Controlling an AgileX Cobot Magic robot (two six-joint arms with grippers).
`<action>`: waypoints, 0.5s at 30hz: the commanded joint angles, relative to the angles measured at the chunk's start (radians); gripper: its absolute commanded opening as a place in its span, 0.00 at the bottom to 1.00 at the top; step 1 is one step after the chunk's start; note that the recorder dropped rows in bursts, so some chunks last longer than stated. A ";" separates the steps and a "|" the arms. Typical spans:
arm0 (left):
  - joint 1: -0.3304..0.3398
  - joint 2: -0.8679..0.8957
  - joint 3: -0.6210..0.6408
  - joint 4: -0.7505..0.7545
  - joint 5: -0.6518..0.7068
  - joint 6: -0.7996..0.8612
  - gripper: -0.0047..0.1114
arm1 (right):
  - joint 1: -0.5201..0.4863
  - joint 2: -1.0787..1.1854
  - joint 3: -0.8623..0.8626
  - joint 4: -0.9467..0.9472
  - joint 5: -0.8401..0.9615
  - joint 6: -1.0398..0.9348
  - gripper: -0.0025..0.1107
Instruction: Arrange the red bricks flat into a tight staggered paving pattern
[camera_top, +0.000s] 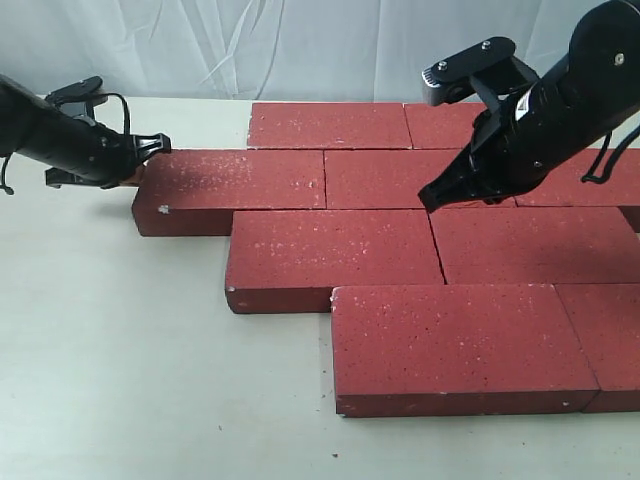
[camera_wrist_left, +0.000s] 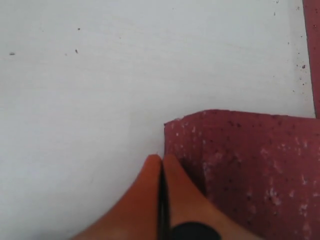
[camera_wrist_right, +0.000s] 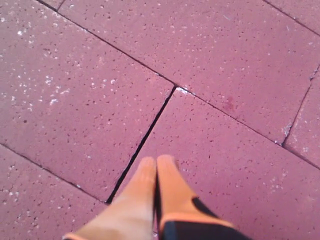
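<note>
Bricks (camera_top: 330, 260), dark red, white-flecked, lie flat and staggered; left gripper (camera_top: 160, 143) and right gripper (camera_top: 428, 198) pressed together.

The right gripper (camera_wrist_right: 156, 161) shows its orange jaws pressed together with nothing between them, over the red bricks (camera_wrist_right: 85, 95) that lie flat and tight, flecked white, with a thin dark joint (camera_wrist_right: 150, 125) passing just beside the jaws' tips and running on ahead of them.
</note>
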 joint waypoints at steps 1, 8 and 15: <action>-0.011 0.004 -0.002 0.002 0.006 0.000 0.04 | -0.007 -0.007 0.006 0.002 -0.014 -0.002 0.01; -0.005 0.004 -0.002 0.054 0.006 -0.012 0.04 | -0.007 -0.007 0.006 0.011 -0.023 -0.002 0.01; 0.039 0.004 -0.002 0.063 -0.001 -0.023 0.04 | -0.007 -0.007 0.006 0.011 -0.023 -0.002 0.01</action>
